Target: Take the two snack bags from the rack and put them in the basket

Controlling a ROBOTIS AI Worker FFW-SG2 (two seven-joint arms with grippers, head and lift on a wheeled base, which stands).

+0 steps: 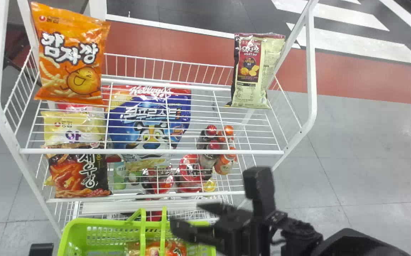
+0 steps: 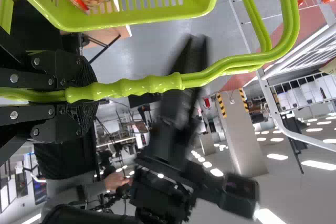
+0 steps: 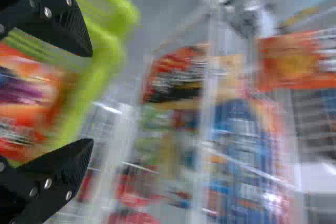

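Two snack bags sit at the upper level of the white wire rack [image 1: 152,152]: a glossy orange bag [image 1: 71,53] at its left end, and a slim dark-red and cream bag [image 1: 253,69] at its right end. Our black right hand [image 1: 185,214] is by the lime-green plastic basket [image 1: 95,221], its fingers wide apart with nothing between them. Our black left hand [image 2: 95,95] is closed on the lime-green plastic handles [image 2: 152,84].

In the basket lies shiny orange-and-red snack packaging [image 1: 173,247]; we cannot be sure how many packs that makes, nor whether they are the pair we were asked for. So we judge this to be the point between a placing and whatever follows. If they are our two, we need only draw the empty hand clear of the handles; if not, it should go up to the rack for a bag, gripping gently so as not to crush it.

On the level below, the rack holds a blue cereal bag [image 1: 148,124], a pale yellow bag [image 1: 70,124], a black-and-red bag [image 1: 79,174] and red-capped bottles [image 1: 210,131].
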